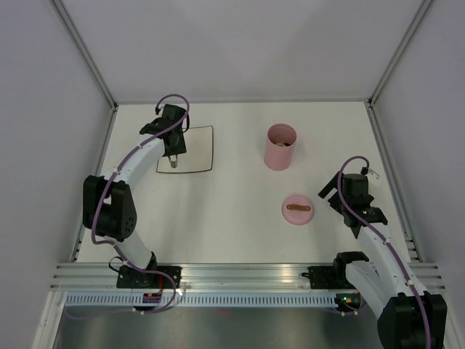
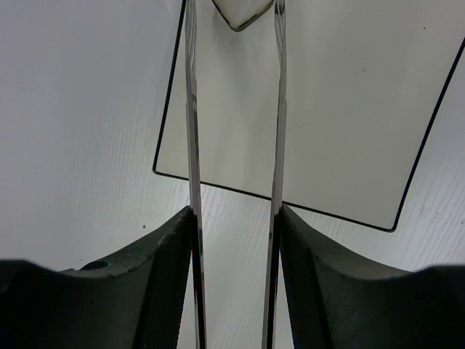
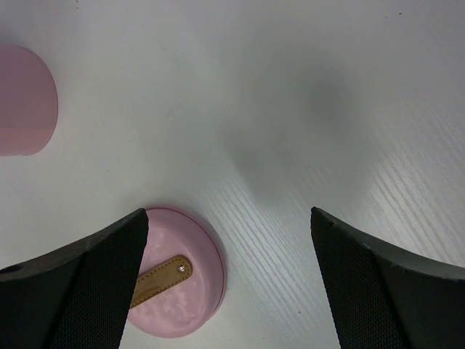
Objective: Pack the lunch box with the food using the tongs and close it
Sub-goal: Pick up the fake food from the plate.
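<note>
The left pincer [image 2: 234, 218] is clenched on the tongs [image 2: 191, 109], whose tips hang over the plate [image 2: 349, 109] ahead. The right pincer [image 3: 229, 214] is released, the lid [image 3: 182, 291] lies partly under its left finger, and the lunch box [image 3: 25, 98] is farther left. Risk: an off-centre descent shoves the lid aside.

Table [image 1: 232, 218]: white, matte, with a faint wood grain where I look close. Back wall [image 1: 240, 43] stands beyond its far edge, plain pale grey. Left wall [image 1: 36, 145] and right wall [image 1: 436, 109] are the same and close off its sides. Metal posts [image 1: 83, 51] rise from its two far corners. A slotted aluminium rail [image 1: 240, 273] runs along its near edge. Nearer than that is a grey surface [image 1: 254, 331], floor or shelf, I cannot tell. Light is soft and even; shadows on the table are blurred.
</note>
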Motion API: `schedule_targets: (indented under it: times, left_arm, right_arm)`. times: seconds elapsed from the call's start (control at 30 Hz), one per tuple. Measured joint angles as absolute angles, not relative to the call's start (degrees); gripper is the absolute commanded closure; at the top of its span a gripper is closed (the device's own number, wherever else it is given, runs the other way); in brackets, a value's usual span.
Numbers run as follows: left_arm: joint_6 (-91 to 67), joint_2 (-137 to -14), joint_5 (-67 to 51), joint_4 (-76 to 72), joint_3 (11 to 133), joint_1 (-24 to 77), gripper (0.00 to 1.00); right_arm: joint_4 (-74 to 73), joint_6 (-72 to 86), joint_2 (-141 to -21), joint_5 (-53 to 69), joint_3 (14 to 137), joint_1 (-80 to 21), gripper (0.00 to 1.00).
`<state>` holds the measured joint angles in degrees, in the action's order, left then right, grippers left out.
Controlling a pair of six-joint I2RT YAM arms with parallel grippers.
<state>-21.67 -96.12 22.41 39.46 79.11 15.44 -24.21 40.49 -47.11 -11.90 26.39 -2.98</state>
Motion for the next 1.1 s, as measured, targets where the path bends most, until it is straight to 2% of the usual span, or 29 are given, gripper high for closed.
schedule_targets:
  times: [0.87, 1.07, 1.1]
  left_arm:
    - [-29.34, -105.41, 24.58, 36.69, 83.66, 15.44, 0.45]
    - [-30.02, -105.73, 25.02, 36.23, 83.83, 15.44, 0.54]
    - [-30.02, -105.80, 25.02, 36.18, 83.83, 15.44, 0.58]
  right_arm:
    - [-22.79, 40.42, -51.40, -12.12, 26.39, -2.98, 0.02]
    - [-22.65, 40.38, -51.75, -12.12, 26.39, -2.98, 0.02]
    - [-22.65, 40.40, -51.83, -12.12, 26.39, -2.98, 0.02]
